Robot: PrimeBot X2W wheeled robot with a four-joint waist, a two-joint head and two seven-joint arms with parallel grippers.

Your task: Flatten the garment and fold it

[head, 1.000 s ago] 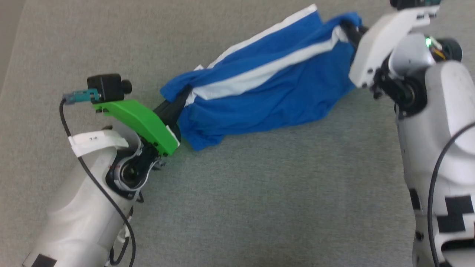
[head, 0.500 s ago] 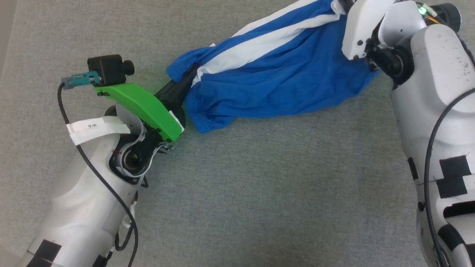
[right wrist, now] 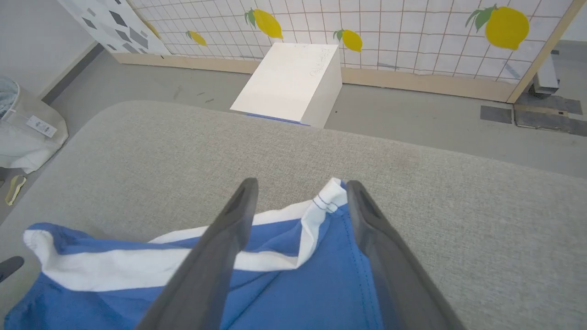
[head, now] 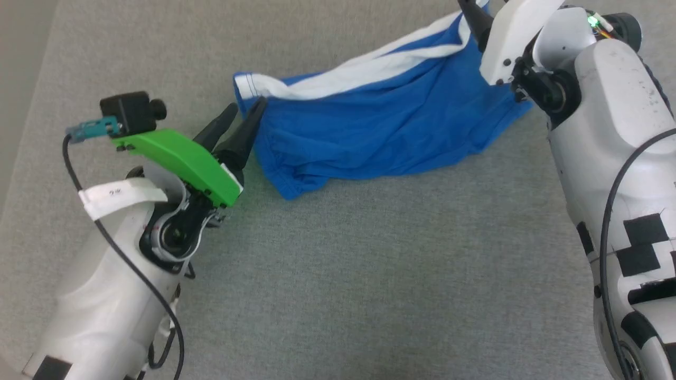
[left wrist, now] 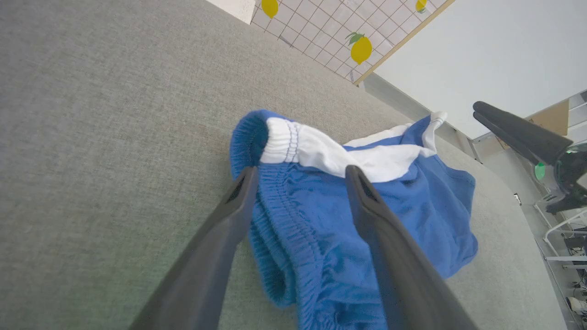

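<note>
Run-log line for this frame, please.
left claw: open | right claw: open | shorts: not held, rumpled, unfolded | on: grey fabric surface

No readable text; writing on white box [right wrist: 293, 78], arm tape [head: 124, 194] illegible.

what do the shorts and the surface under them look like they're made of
Shorts: soft matte knit fabric, perhaps polyester or cotton jersey; it creases loosely and the elastic waistband gathers. Surface: grey matte cloth, upholstery-like, with a fine heathered weave.
</note>
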